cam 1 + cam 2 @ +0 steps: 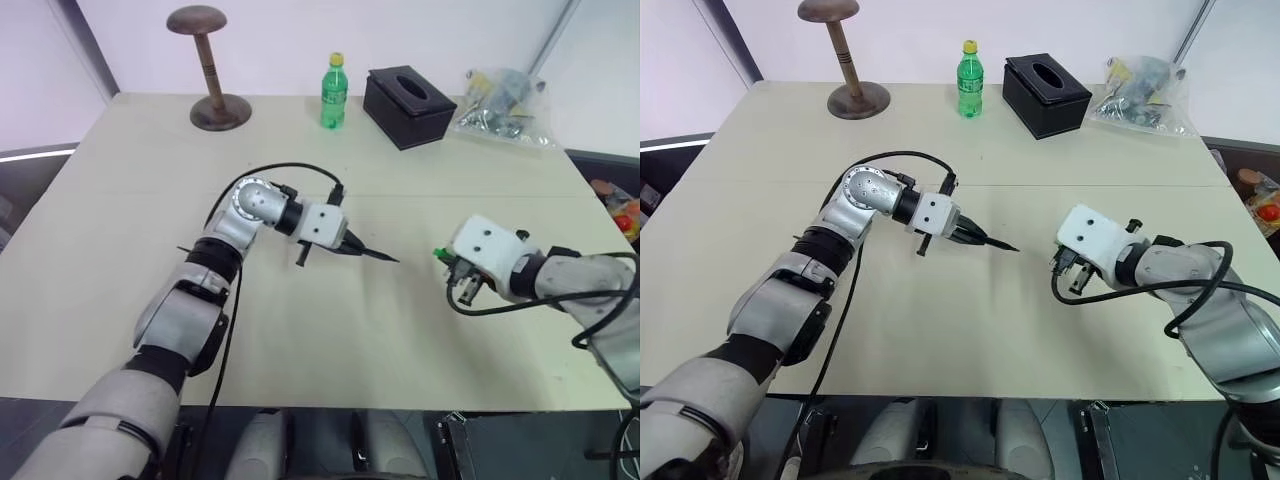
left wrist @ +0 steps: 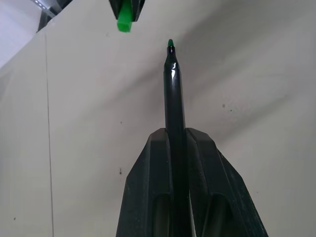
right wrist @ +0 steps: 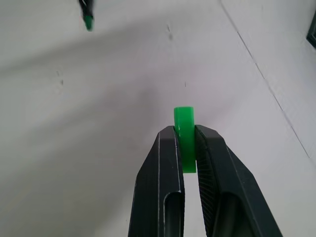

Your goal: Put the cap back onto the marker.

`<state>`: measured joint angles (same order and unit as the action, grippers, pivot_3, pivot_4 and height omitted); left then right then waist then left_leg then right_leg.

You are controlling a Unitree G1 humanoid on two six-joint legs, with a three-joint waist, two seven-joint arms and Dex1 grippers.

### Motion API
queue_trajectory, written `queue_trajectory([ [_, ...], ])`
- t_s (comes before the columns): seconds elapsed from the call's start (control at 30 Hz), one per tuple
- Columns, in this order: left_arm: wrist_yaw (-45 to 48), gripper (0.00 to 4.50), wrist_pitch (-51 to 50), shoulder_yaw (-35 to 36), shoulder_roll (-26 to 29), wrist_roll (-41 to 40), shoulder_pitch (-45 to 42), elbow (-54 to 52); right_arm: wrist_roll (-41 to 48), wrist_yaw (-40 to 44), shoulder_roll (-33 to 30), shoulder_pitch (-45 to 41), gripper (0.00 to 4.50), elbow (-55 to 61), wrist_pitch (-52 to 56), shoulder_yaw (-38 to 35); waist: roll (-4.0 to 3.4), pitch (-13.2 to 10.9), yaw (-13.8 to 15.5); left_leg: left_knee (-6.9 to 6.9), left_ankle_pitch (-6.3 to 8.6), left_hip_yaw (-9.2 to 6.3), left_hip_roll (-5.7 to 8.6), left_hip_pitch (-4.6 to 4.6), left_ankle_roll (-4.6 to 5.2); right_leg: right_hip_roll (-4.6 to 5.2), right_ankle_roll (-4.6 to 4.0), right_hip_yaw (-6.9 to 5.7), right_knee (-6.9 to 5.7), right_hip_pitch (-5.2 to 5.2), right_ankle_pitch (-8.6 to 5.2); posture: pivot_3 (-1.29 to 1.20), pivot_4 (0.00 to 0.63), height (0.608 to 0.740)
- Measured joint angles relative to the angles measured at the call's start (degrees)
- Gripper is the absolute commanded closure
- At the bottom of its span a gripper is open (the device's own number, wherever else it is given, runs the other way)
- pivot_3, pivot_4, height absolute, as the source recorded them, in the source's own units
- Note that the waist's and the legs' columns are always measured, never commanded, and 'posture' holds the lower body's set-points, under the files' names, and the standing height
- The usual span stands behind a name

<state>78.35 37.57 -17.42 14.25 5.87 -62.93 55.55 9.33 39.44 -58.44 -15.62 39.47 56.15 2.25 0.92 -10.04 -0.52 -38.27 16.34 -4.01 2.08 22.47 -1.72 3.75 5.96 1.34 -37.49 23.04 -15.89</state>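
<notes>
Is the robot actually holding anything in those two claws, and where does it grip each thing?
Yes. The left gripper pinches the marker around its barrel, tip sticking out. The right gripper pinches the cap by its sides.

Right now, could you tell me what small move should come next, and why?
Probably bring the right gripper, shut on the cap, toward the marker tip and line it up: the left gripper holds the marker out, a clear gap apart.

Your left hand [image 1: 352,243] reaches in from about eight o'clock, its arm bent at the elbow, fingers clamped and pointing toward three o'clock. Your right hand [image 1: 447,262] comes from four o'clock, fingers pinched tight, aimed toward nine.
</notes>
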Motion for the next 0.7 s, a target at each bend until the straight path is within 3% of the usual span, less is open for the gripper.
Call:
queue_trajectory([
  [0.27, -6.46, 4.5, 3.04, -0.34, -0.37, 3.24, -2.84, 3.65, 0.52, -0.05, 0.06, -2.8, 4.46, 2.61, 3.6, 2.57, 0.0, 0.0, -0.07, 0.01, 0.0, 0.0, 0.02, 0.03, 0.0, -0.01, 0.0, 0.0, -0.01, 0.05, 0.0, 0.0, 0.15, 0.74],
  [0.7, -8.01, 4.5, 4.04, -0.5, -0.94, 3.76, -3.11, 5.18, 0.98, -0.3, 1.19, -7.79, 4.46, 2.75, 5.92, 5.51, 0.0, 0.0, -0.12, 0.01, 0.0, 0.01, 0.02, 0.05, 0.0, -0.01, 0.0, 0.0, -0.01, 0.08, 0.0, 0.0, 0.15, 0.74],
])
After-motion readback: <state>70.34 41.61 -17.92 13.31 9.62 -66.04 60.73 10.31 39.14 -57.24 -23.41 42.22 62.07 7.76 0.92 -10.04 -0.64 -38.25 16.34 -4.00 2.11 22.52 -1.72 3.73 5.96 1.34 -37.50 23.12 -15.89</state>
